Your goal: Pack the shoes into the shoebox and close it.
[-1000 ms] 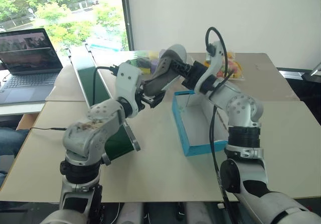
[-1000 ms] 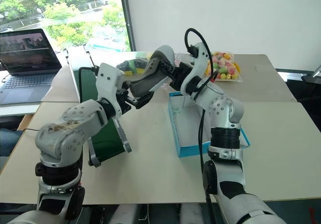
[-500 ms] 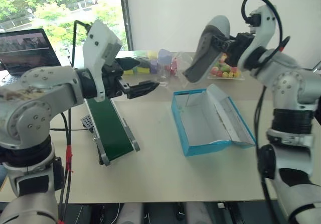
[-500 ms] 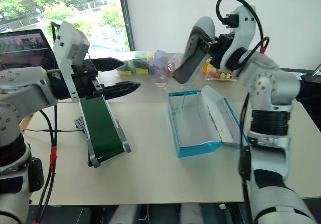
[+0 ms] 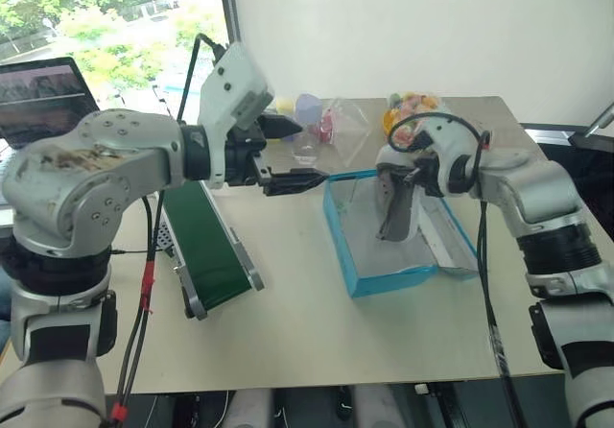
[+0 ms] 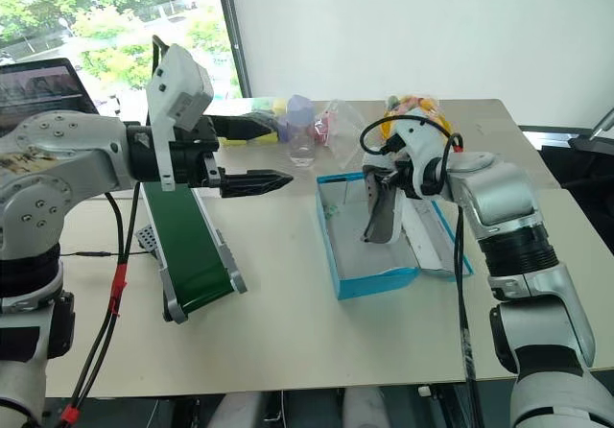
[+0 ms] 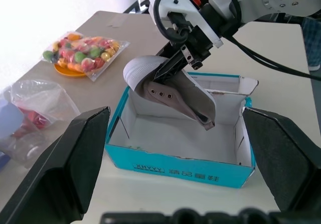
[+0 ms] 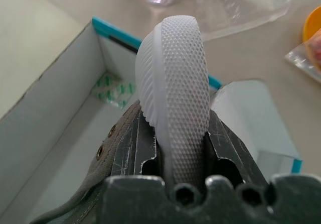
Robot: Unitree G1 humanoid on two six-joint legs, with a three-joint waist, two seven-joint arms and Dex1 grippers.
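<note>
One grey-and-white shoe point(image 5: 395, 209) hangs steeply tilted, its lower end down inside the open turquoise shoebox point(image 5: 353, 260). My right gripper point(image 5: 405, 171) is shut on the shoe's pale sole end, and the knobbly sole point(image 8: 175, 78) rises between its fingers point(image 8: 134, 148). The box's white inside is otherwise empty but for a small white packet with green marks, and its lid point(image 5: 453, 241) lies folded open on the right side. My left gripper point(image 5: 305, 150) hovers open to the left of the box, above the table, holding nothing. From the left wrist I see the shoe point(image 7: 175, 91) and the box's lettered wall point(image 7: 185, 171).
A long dark green tray point(image 5: 206, 246) slopes on the table left of the box. A laptop point(image 5: 38, 97) stands at the far left. A bag of coloured sweets point(image 5: 413, 111), a clear plastic bag point(image 5: 336, 126) and a small bottle point(image 6: 299, 140) lie behind the box.
My right gripper has swung the shoe from high over the table's far side down into the shoebox. The left gripper has drawn away from the shoe and stays open.
</note>
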